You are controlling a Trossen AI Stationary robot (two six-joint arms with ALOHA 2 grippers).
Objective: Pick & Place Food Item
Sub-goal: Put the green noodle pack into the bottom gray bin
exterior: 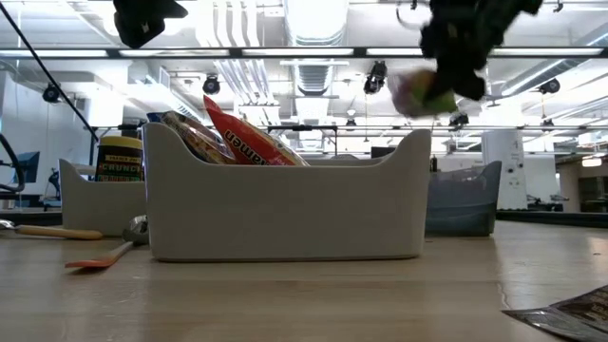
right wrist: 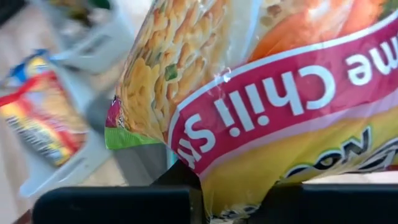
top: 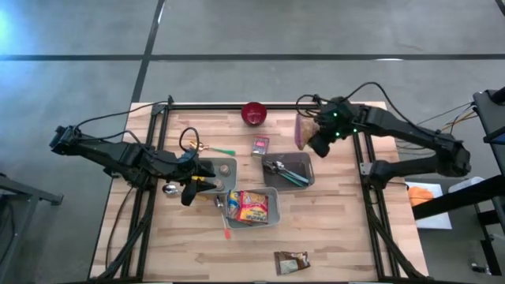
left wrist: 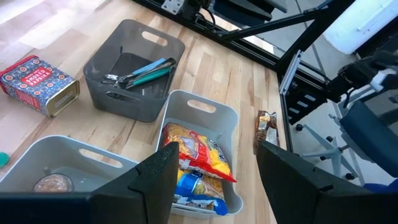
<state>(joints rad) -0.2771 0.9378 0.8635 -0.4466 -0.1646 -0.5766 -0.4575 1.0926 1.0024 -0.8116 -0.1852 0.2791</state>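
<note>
My right gripper (top: 316,136) is shut on a pink and yellow noodle packet (top: 302,130), held high over the table's far right part. The packet fills the right wrist view (right wrist: 261,93) and shows blurred below the gripper (exterior: 464,43) in the low view (exterior: 423,92). My left gripper (left wrist: 214,186) hovers open with nothing between its fingers, near a light grey bin (left wrist: 221,121) that holds snack bags (left wrist: 196,155). In the high view this gripper (top: 193,188) stands left of that bin (top: 274,207). My right gripper pinches the noodle packet's edge (right wrist: 233,186) between its two fingers. The fingers slant downward from the table's right side. The packet is lifted clear of the table and sticks out past the fingertips toward the table's left.
A dark grey bin (top: 304,160) with utensils stands below the held packet. Another grey bin (top: 230,167) holds a jar. A red bowl (top: 254,113) sits at the far edge, a patterned tin (top: 260,146) near the middle, a brown packet (top: 290,263) at the near edge.
</note>
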